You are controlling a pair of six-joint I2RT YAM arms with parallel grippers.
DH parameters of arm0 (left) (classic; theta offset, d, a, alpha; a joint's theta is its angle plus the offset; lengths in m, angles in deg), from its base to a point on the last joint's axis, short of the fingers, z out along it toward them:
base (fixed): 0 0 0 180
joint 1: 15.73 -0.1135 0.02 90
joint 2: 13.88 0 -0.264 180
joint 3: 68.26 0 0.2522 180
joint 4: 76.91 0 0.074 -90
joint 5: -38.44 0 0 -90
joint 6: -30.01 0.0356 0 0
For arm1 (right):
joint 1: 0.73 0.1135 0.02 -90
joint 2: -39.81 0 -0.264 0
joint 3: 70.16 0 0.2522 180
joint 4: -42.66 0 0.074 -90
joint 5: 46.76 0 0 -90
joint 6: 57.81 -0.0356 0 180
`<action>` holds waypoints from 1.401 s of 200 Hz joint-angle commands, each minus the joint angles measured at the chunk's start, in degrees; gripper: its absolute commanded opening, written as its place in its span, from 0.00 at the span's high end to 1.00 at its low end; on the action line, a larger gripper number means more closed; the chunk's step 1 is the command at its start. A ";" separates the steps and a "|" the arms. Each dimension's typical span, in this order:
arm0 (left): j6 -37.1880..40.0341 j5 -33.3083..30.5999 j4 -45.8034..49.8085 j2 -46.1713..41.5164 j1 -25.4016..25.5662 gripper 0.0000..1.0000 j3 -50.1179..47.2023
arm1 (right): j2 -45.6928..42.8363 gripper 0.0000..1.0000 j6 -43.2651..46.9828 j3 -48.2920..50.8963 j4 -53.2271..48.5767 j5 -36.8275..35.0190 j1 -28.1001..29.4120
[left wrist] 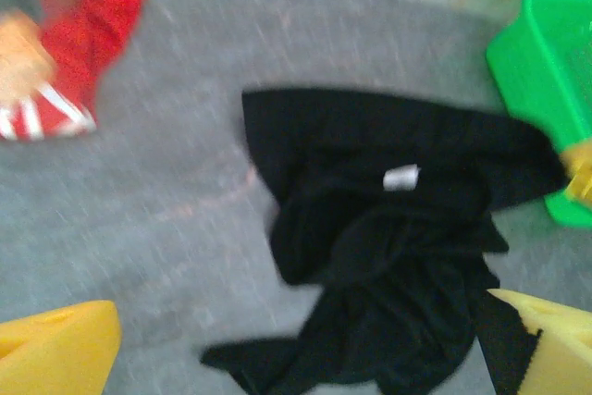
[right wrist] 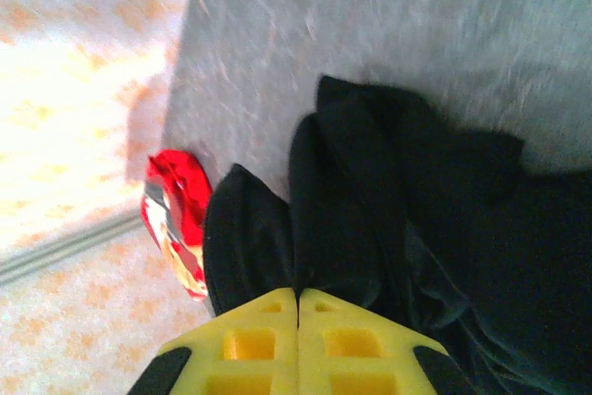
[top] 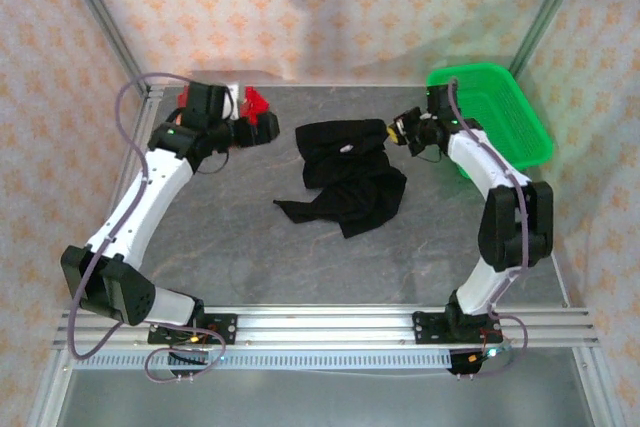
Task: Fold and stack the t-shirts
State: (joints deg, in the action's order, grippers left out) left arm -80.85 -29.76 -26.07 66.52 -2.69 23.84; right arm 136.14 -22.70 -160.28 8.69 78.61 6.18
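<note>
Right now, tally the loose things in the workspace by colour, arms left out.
black t-shirt: 1
red t-shirt: 1
green basket: 1
Total: 3

Black shirt [top: 345, 175] is lying crumpled mid-desk [top: 300, 247], right claw [top: 396, 131] touching its far edge. Left claw [top: 268, 129] is hovering beside red shirt [top: 255, 102]. Green basket [top: 497, 117] is sitting far right.
</note>
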 commanded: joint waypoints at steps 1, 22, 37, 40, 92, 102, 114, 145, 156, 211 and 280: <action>-3.16 3.30 3.59 0.71 -0.28 0.02 -4.58 | -5.18 1.00 3.70 1.09 1.90 -4.65 -0.96; -2.28 5.09 4.09 1.70 0.72 0.09 -8.48 | -4.88 1.00 3.29 2.85 3.72 -5.50 -1.73; -0.27 5.11 5.03 2.88 1.78 0.13 -10.20 | -3.86 1.00 3.23 2.75 4.14 -6.02 -1.73; 0.12 5.09 5.10 3.06 1.93 0.14 -10.58 | -3.63 1.00 3.13 2.71 4.25 -6.02 -1.74; 1.15 8.78 3.38 7.46 3.75 0.21 -14.38 | -1.24 0.77 4.56 1.41 2.72 -4.68 -1.73; 0.87 10.96 2.23 7.33 4.54 0.21 -15.19 | -1.92 0.60 8.20 0.42 -1.25 -4.80 -1.76; 0.94 12.45 1.37 6.96 5.80 0.21 -15.89 | -3.47 0.47 13.51 -0.53 -8.45 -7.04 -1.74; 1.02 13.78 1.47 7.85 9.88 0.21 -15.99 | -9.95 0.33 24.54 1.41 -25.44 -11.49 -0.99; 0.31 13.36 0.90 8.72 11.04 0.21 -16.12 | -13.28 0.30 27.24 4.17 -28.38 -12.29 0.46; -3.39 8.71 -2.30 18.19 14.54 0.21 -10.15 | -21.12 0.30 30.77 20.33 -28.18 -14.70 9.62; -13.22 3.07 -12.56 28.67 14.49 0.21 -2.24 | -10.49 0.32 29.77 20.59 -20.45 -26.32 11.63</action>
State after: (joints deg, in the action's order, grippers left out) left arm -89.44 -24.41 -33.29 93.78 11.76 18.14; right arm 123.84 7.38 -139.39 -16.33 58.92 17.59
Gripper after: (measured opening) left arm 0.790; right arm 0.683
